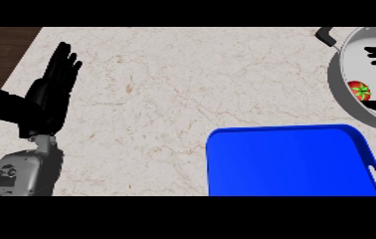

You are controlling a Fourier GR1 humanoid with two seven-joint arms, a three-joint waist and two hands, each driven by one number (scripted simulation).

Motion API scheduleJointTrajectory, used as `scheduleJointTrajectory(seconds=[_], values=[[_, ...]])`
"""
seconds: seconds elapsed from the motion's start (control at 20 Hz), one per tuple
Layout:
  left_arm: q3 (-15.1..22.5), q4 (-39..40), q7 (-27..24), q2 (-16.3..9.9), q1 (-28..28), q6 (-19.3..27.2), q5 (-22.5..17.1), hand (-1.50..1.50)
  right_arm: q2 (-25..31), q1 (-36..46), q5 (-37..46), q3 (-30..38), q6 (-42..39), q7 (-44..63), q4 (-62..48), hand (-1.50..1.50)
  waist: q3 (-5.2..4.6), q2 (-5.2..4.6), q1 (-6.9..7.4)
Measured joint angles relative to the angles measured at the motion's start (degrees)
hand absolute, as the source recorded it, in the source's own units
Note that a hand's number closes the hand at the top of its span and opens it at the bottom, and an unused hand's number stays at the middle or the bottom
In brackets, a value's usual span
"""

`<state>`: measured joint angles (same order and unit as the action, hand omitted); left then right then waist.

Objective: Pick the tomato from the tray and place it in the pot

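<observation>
The red tomato with its green top lies inside the grey pot at the right edge of the head view. The blue tray sits at the lower right with nothing on its visible part. My left hand rests at the far left, open with fingers straight and pointing up, far from both tray and pot. Of my right hand only dark slivers show at the right edge, over the pot's inside; the rest is cut off.
The pot's black handle sticks out toward the upper left. The marble counter stretches between my left hand and the pot. The counter's left edge borders dark wood.
</observation>
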<state>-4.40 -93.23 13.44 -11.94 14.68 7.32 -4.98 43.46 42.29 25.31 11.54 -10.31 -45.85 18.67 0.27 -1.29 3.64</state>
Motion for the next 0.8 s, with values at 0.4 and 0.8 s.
scheduleJointTrajectory(seconds=[0.4, 0.8], values=[[-0.54, 0.91, -0.60, 0.28, 0.40, 0.03, -0.24, 0.00, 1.92, 4.10, -8.60, 7.67, -11.26, -0.32, -6.70, -1.50, 0.08, -0.06, -0.56], [-0.53, 0.80, -1.23, 0.65, -0.36, -0.03, -0.21, 0.00, 8.69, 4.49, -13.51, 12.22, -18.20, 4.80, -9.85, -1.50, 0.23, -0.37, -0.43]])
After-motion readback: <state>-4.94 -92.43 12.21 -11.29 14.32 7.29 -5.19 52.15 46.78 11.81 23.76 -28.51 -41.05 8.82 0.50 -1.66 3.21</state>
